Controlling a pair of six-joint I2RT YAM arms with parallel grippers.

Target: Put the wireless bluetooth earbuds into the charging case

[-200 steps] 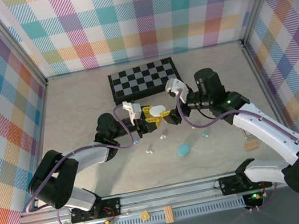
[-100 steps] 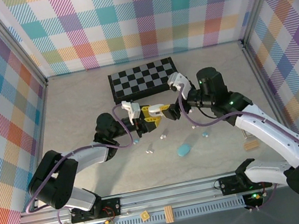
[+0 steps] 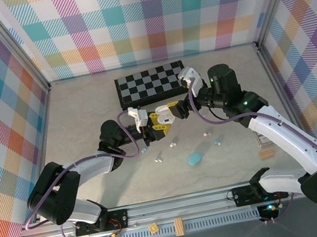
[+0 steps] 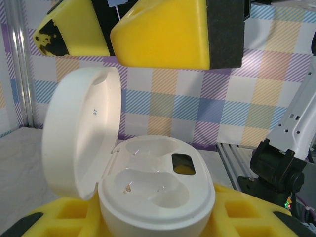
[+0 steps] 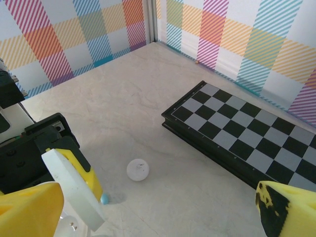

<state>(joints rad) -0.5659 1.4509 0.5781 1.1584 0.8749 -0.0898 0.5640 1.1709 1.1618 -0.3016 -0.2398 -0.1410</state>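
The case (image 4: pixel 154 193) is being clamped by the left gripper (image 3: pixel 158 126), the right gripper (image 3: pixel 174 111) being held apart. Earbuds (image 3: pixel 158 159), lower centre, seem light, slippery; stems should be pinched.

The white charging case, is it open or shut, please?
Open: the case has its lid swung up, both wells empty.

The case (image 4: pixel 158 197) sat gripped between the left gripper's (image 3: pixel 158 126) fingers, its lid (image 4: pixel 81 133) tipped up at its back. The right gripper (image 3: pixel 175 110) hung close over it. The chessboard (image 3: pixel 151 83) lay beyond both grippers. Earbuds (image 3: pixel 158 159) lay on the table (image 3: pixel 85 119) nearer than them.
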